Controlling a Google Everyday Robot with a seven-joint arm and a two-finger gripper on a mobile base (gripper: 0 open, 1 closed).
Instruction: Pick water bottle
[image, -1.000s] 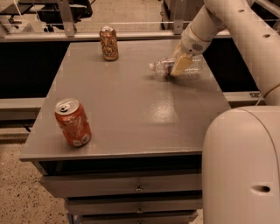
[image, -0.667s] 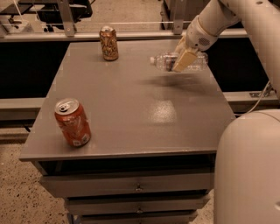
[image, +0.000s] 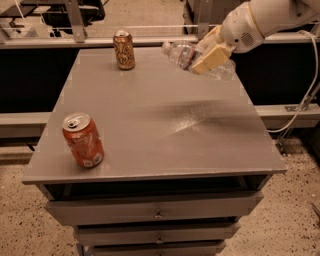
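Jaws are closed on the water bottle. On the worktop, one orange can stands upright near left and a second can at the far edge. Further right, the bottle hangs tilted above the far right corner, cap pointing left.

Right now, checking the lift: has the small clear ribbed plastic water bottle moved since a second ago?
Yes, upward. Held in the gripper above the grey table's far right, the water bottle now hangs level with the far orange can.
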